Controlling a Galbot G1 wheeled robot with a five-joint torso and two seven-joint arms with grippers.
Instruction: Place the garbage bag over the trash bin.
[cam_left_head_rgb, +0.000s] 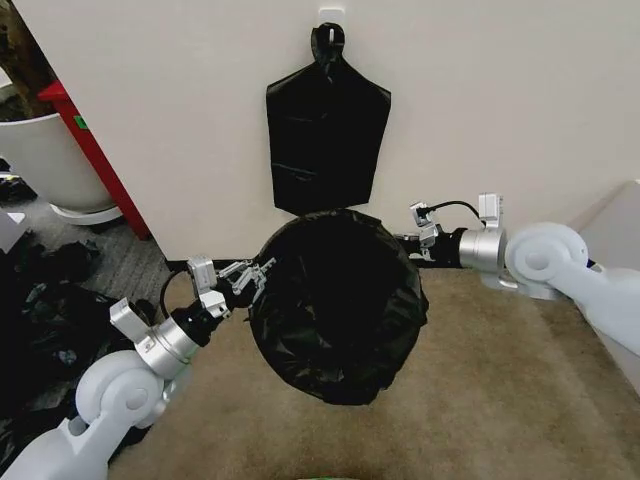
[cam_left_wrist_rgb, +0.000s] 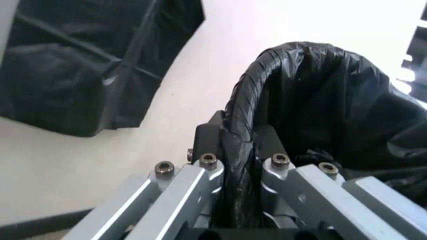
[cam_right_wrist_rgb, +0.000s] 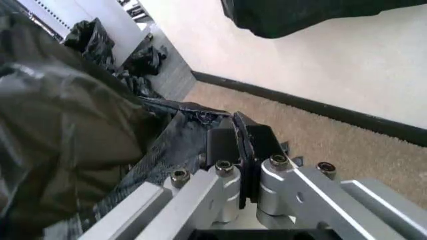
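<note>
L gripper was clamped on the garbage bag's rolled left rim, film bunched between the pads per L wrist cam, bag mouth held open over the carpet below the hanging flat bag bundle. R gripper was pinched tight on the opposite edge. Film looked v. light, limp, slick, likely tears easily, so best gripped at bunched rim, not single ply; bin itself not discernible under the bag.

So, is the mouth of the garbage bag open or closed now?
Open. The garbage bag is stretched into a wide round opening between the left tool and the right tool, each shut on its edge.
</note>
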